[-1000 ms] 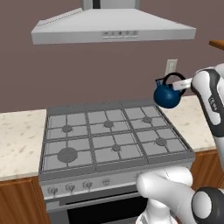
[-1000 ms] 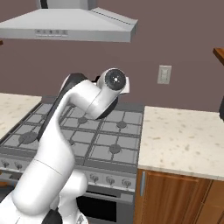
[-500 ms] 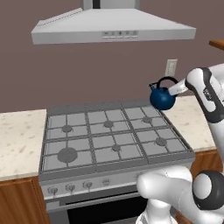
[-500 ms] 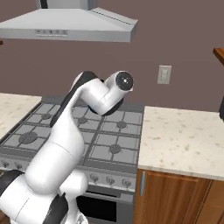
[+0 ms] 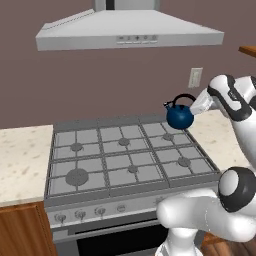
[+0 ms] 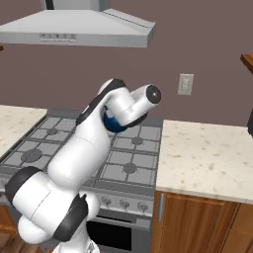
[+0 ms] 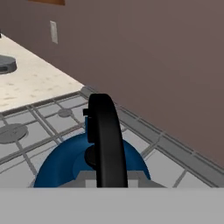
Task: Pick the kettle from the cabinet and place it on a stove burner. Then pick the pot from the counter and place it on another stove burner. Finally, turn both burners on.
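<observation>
The dark-blue kettle (image 5: 179,117) hangs in the air over the stove's back right burner (image 5: 168,136), clear of the grate. My gripper (image 5: 194,103) is shut on its black arched handle (image 7: 106,135) from the right. In the right base view my arm covers most of the kettle (image 6: 113,124). Looking down the hand, the blue body (image 7: 61,164) sits just below my gripper (image 7: 111,177). The grey pot (image 7: 5,64) lies on the beige counter (image 7: 35,83), cut by the picture's left edge. A brown board of the cabinet (image 5: 248,50) juts in at the upper right.
The steel stove (image 5: 125,165) has several burners under grey grates and a row of knobs (image 5: 90,213) along its front. A range hood (image 5: 130,32) hangs above. Counter (image 6: 207,153) runs on both sides, and a wall outlet (image 6: 185,84) is behind.
My arm has carried the kettle leftward and down, from beside the wall outlet to above the stove's back right burner. The grip on the handle is unchanged.
</observation>
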Tool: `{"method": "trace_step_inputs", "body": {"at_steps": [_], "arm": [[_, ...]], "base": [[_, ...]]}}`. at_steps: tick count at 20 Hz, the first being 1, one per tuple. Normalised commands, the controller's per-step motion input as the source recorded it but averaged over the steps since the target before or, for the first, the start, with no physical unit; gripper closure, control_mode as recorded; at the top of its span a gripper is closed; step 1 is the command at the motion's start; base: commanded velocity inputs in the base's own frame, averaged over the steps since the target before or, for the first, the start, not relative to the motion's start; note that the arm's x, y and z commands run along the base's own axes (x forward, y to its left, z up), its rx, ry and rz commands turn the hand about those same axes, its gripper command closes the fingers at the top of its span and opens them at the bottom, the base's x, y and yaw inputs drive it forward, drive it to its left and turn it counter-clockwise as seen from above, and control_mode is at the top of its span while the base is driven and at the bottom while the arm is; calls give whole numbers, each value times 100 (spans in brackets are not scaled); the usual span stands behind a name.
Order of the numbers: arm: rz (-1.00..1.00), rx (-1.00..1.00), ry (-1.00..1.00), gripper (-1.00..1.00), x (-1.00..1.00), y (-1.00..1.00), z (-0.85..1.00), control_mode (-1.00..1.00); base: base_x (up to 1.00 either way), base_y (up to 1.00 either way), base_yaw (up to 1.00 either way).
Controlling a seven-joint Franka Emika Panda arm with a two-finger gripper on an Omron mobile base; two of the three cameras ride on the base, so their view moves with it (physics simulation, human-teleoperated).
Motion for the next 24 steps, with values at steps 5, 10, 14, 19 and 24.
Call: {"method": "trace_step_inputs", "body": {"at_steps": [5, 10, 14, 19, 24], "arm": [[17, -5, 0, 100, 45, -13, -24, -100], [7, -6, 0, 100, 23, -13, -20, -100], [6, -6, 0, 100, 17, -9, -20, -100], [3, -4, -2, 100, 11, 0, -24, -100], [0, 0, -2, 100, 33, 0, -23, -100]], "base": [[0, 0, 0], [0, 0, 0], [0, 0, 0], [0, 0, 0], [0, 0, 0]]}}
